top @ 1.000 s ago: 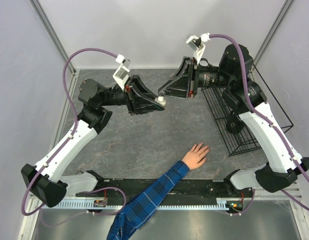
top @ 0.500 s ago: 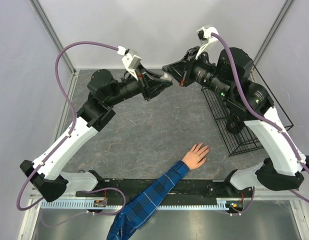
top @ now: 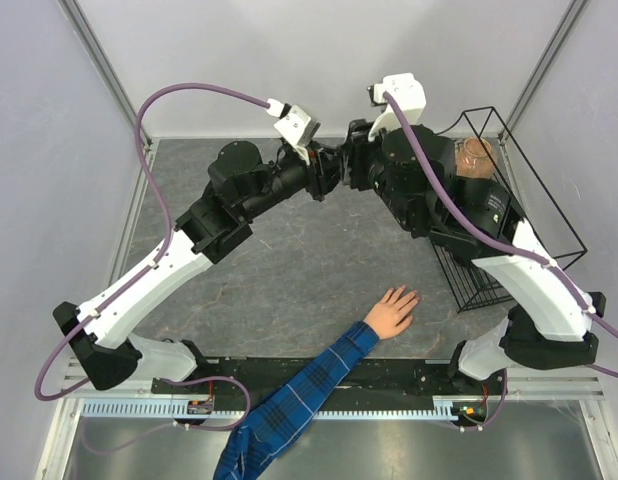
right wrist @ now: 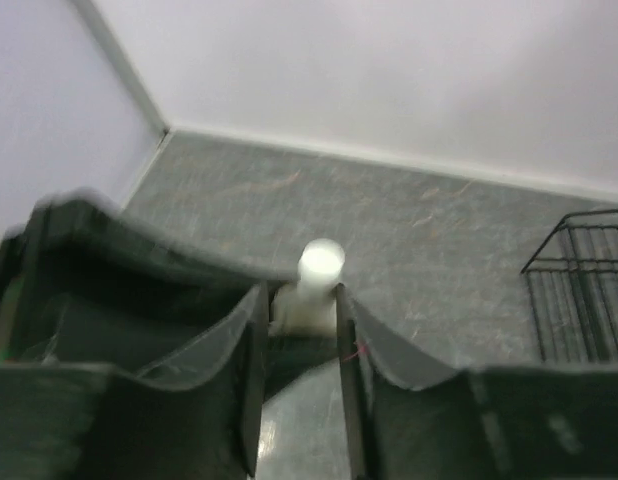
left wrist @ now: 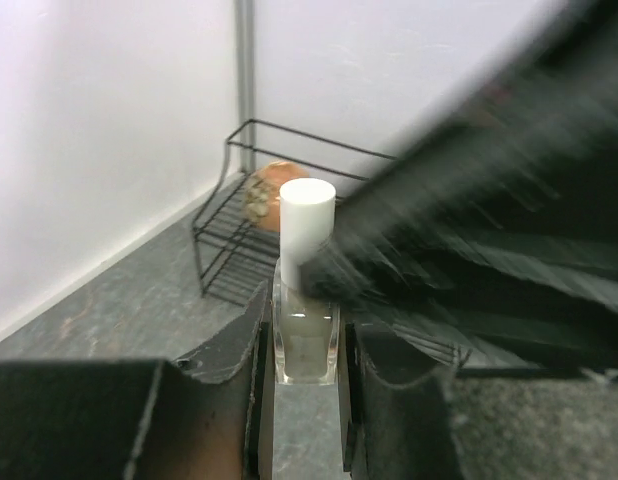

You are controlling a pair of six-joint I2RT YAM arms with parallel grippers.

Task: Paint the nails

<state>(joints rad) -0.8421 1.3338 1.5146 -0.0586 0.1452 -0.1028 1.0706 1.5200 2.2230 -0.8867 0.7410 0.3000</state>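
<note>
Over the last second both arms have swung toward the far side. Their tips now meet above the middle of the far edge of the grey stone-patterned bench [top: 289, 270], closer together than before. The left jaws are pressed onto a small clear glass polish bottle [left wrist: 306, 345] and hold it upright. Its white cylindrical cap [left wrist: 307, 215] stands between the right jaws. The wrist views are blurred, so I cannot tell whether those jaws pinch the cap or only flank it. This looks like the uncapping step, so painting has probably not begun.

The light-skinned human hand [top: 392, 311] in a blue plaid sleeve [top: 299, 400] has not moved. It lies palm down near the bench's near edge, right of middle, with its fingers pointing toward the black wire rack [top: 489, 280]. The nails [top: 408, 294] are too small here to show any colour, and they lie well apart from the bottle.
</note>
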